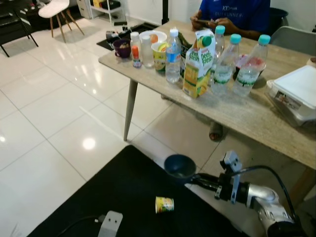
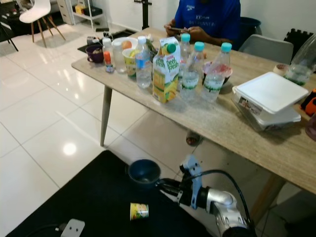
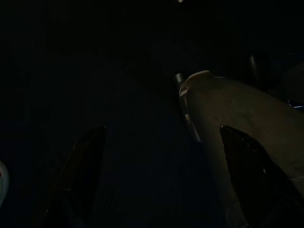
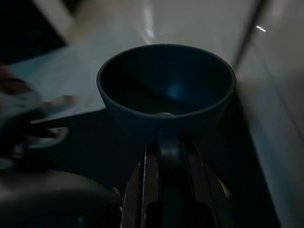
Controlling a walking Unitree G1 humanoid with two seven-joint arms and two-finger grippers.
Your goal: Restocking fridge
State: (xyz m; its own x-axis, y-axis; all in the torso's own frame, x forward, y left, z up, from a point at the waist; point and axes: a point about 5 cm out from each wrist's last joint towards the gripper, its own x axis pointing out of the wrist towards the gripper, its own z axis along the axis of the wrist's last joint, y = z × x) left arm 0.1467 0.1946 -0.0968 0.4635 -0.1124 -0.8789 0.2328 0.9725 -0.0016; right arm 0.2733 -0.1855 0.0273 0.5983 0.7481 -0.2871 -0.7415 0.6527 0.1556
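My right gripper (image 2: 159, 183) is shut on the handle of a dark blue bowl (image 1: 178, 166), held low above the black mat (image 1: 123, 197). In the right wrist view the empty bowl (image 4: 166, 85) stands upright just past the closed fingers (image 4: 151, 171). A small yellow cup (image 1: 164, 204) lies on its side on the mat, near the bowl. On the wooden table (image 1: 256, 116) stand several water bottles (image 1: 173, 55), a Peel Fresh juice carton (image 1: 197, 64) and some cups (image 1: 159, 54). My left gripper (image 3: 161, 166) hangs in the dark, fingers spread apart.
A person in a blue shirt (image 1: 232, 15) sits at the table's far side. White lidded boxes (image 2: 266, 101) lie at the table's right end. A slanted table leg (image 1: 129, 101) stands by the mat. White tiled floor spreads to the left, with a white chair (image 1: 55, 12) far back.
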